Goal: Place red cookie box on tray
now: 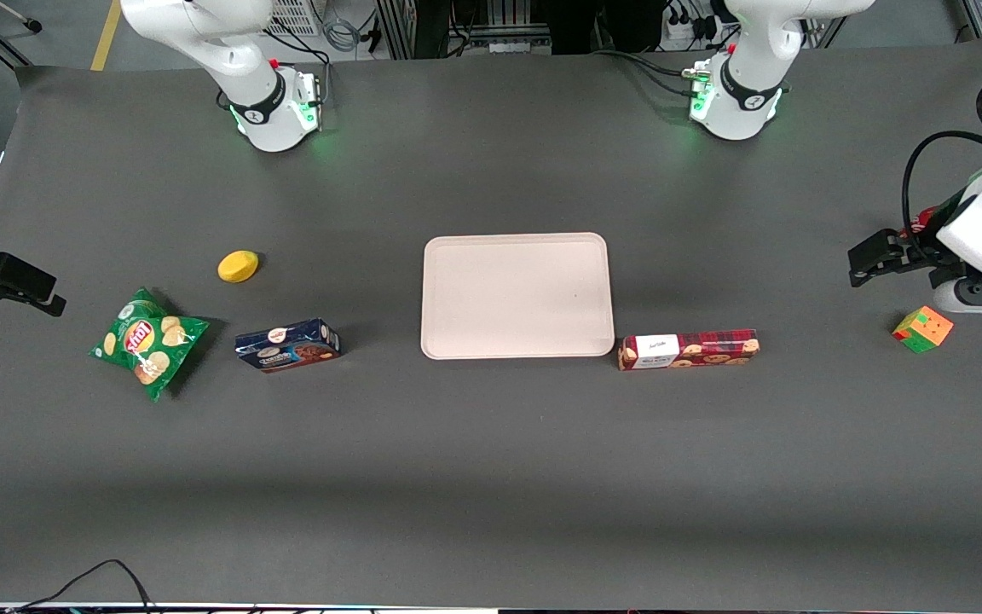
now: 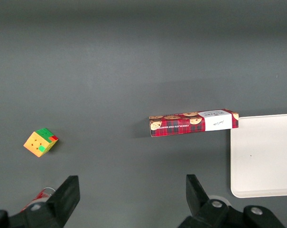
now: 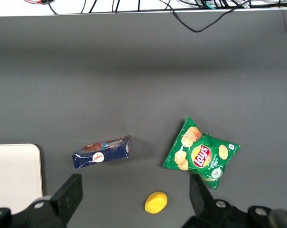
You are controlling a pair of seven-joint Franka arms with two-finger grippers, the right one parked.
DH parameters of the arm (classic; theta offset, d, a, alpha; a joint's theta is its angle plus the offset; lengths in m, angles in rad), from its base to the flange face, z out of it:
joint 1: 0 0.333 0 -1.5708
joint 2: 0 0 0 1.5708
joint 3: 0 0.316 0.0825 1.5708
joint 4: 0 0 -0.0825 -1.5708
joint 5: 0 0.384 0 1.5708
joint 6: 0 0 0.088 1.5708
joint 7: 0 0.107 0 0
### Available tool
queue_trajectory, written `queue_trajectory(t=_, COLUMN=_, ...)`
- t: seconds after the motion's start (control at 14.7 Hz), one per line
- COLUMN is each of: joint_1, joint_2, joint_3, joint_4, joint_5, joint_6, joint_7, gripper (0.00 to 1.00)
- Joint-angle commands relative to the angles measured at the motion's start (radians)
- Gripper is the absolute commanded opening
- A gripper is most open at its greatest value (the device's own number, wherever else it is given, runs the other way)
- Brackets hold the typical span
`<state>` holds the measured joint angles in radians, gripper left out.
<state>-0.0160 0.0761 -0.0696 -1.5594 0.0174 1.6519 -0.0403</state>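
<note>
The red cookie box [image 1: 687, 350] [image 2: 193, 122] lies flat on the grey table, lengthwise along the table, with one short end almost at the corner of the tray [image 1: 516, 294] [image 2: 264, 156] that is nearest the front camera. That pale beige tray rests mid-table with nothing on it. My gripper [image 1: 856, 266] [image 2: 132, 183] hovers at the working arm's end of the table, well apart from the box. It is open, with nothing between its fingers [image 2: 69, 190].
A multicoloured cube [image 1: 922, 329] [image 2: 41, 142] sits near my gripper, closer to the front camera. Toward the parked arm's end lie a dark blue cookie box [image 1: 286, 345] [image 3: 101, 152], a green chip bag [image 1: 148, 341] [image 3: 200, 154] and a yellow round object [image 1: 238, 266] [image 3: 156, 202].
</note>
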Motion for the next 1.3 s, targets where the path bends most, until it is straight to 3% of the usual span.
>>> queue_trajectory(t=0.0, joint_1=-0.001, joint_2=0.007, joint_3=0.002, joint_4=0.032, joint_5=0.012, joint_6=-0.032, joint_7=0.011, gripper=1.0)
queue_trajectory(t=1.02, joint_1=-0.013, joint_2=0.008, joint_3=-0.01, joint_4=-0.01, joint_5=0.006, joint_6=-0.09, joint_7=0.011, gripper=1.0)
queue_trajectory(t=1.23, joint_1=-0.015, joint_2=0.01, joint_3=-0.044, joint_4=-0.031, joint_5=0.007, joint_6=-0.103, joint_7=0.109, gripper=1.0)
